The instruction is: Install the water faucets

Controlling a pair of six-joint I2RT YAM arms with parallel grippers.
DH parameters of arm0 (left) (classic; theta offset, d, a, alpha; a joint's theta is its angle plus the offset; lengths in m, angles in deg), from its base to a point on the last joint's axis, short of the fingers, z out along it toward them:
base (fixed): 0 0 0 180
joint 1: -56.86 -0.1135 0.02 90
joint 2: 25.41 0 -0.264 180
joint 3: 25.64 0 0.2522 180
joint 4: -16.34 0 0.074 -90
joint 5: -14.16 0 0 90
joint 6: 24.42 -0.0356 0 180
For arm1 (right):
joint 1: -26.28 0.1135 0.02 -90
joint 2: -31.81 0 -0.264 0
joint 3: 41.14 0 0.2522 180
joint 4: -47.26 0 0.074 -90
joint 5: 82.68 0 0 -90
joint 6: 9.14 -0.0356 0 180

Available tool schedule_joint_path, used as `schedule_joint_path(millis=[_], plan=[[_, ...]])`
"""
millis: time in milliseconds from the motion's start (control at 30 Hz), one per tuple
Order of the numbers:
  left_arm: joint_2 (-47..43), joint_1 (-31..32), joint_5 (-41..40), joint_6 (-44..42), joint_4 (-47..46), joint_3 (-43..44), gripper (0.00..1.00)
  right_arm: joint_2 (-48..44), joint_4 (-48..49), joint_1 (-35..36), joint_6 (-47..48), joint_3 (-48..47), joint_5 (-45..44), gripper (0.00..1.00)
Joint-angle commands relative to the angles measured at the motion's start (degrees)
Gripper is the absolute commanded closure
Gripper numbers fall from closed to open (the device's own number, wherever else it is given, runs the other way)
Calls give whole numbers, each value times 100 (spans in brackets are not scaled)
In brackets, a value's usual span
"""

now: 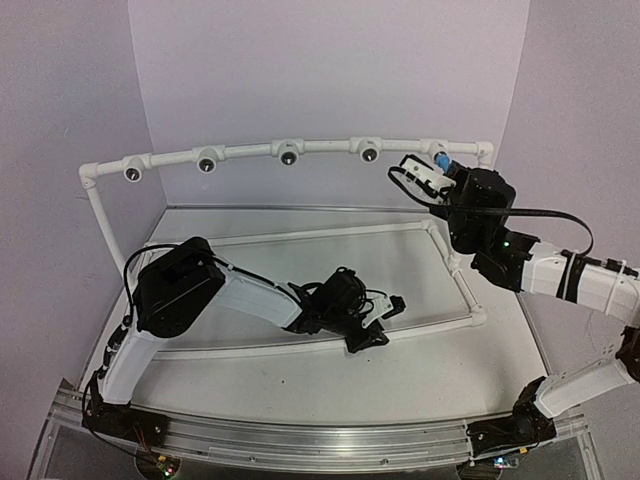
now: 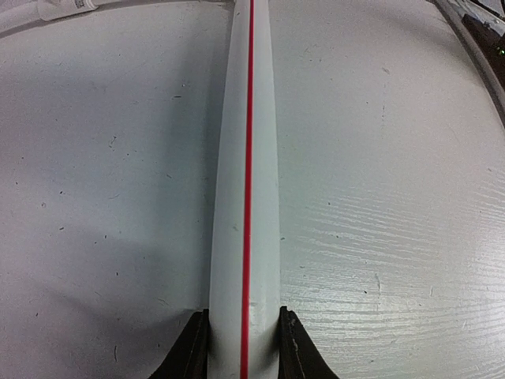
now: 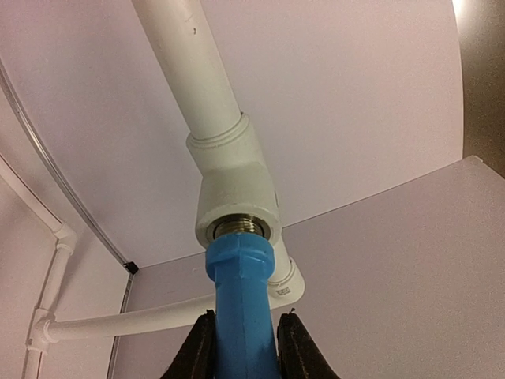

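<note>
A bright-blue water faucet is held in my right gripper, the jaws shut on its body. Its hexagonal end meets the brass thread of a white tee fitting on the raised rail. In the top view this faucet sits at the rail's right end, with the right gripper just below it. My left gripper is shut on a white pipe with a red stripe. That pipe is the front bar of the frame lying on the table, and the left gripper grips it near the middle.
Several more tee fittings with dark round openings, such as one at mid-rail and one far left, line the curved raised rail. The frame's right side pipe runs under the right arm. Lilac walls close in the back and sides.
</note>
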Motion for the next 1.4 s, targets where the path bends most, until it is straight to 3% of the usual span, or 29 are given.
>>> schedule_joint_path(millis=[0,633,1367], plan=[[365,-87,-210,405,585,-221,100,67,425,-113,-294,-132,200,100],[432,63,-121,397,574,-367,100,547,542,-228,-916,-306,319,100],[348,656,-377,-144,588,-615,100,496,-27,-231,-2615,-667,453,100]])
